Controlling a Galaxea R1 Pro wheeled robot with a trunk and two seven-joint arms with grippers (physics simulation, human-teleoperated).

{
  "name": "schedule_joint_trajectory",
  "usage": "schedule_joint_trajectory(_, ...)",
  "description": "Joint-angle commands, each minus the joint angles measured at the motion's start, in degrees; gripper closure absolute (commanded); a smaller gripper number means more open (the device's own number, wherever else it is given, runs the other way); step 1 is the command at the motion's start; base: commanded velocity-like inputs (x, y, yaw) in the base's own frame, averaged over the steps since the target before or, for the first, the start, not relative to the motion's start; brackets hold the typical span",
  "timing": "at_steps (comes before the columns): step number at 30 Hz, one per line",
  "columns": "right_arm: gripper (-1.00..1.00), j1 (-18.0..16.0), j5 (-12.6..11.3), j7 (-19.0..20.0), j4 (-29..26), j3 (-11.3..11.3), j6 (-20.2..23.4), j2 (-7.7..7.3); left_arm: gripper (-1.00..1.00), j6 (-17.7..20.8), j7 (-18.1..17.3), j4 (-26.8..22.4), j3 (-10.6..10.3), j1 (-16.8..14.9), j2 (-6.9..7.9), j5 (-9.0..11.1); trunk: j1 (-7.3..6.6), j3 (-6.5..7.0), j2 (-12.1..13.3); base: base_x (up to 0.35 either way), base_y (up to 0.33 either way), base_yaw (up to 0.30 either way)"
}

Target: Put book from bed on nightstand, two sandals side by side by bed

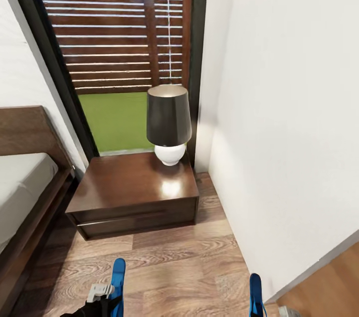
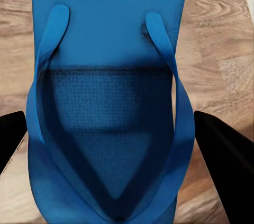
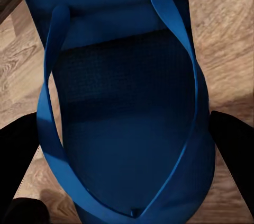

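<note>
White walls close off a narrow corner of the bedroom, with a slatted blind over the window and wood-plank floor below. At the head view's left edge sits the bed, pale mattress on a dark frame, and just beside it the nightstand, bare but for a black-shaded lamp at its back corner. The book is not to be placed from here.

Both arms are low and forward, each carrying a blue sandal on edge above the floor. The left gripper has its black fingers either side of the left sandal, apparently clamped on the sole edges; the right gripper likewise straddles the right sandal.

These look light, flexible foam, likely to bend and slip; gripping across the sole seems surer than the thin straps.
</note>
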Motion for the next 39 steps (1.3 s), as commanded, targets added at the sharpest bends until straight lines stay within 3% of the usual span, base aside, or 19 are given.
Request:
schedule_joint_trajectory(1,1.0,0.0,-0.2,0.4,0.0,-0.4,0.6,0.03,1.0,-0.3,-0.3,0.0,0.4,-0.1,-0.03,-0.6,0.01,-0.05,0.0,0.108,0.0,0.0)
schedule_joint_trajectory(9,1.0,0.0,-0.2,0.4,0.0,-0.4,0.6,0.05,1.0,-0.3,-0.3,0.0,0.4,-0.1,-0.03,-0.5,0.01,-0.05,0.0,0.024,0.0,0.088)
schedule_joint_trajectory(39,1.0,0.0,-0.3,0.3,0.0,-0.4,0.6,0.05,1.0,-0.3,-0.3,0.0,0.4,0.0,-0.03,-0.5,0.01,-0.05,0.0,0.0,0.0,0.289)
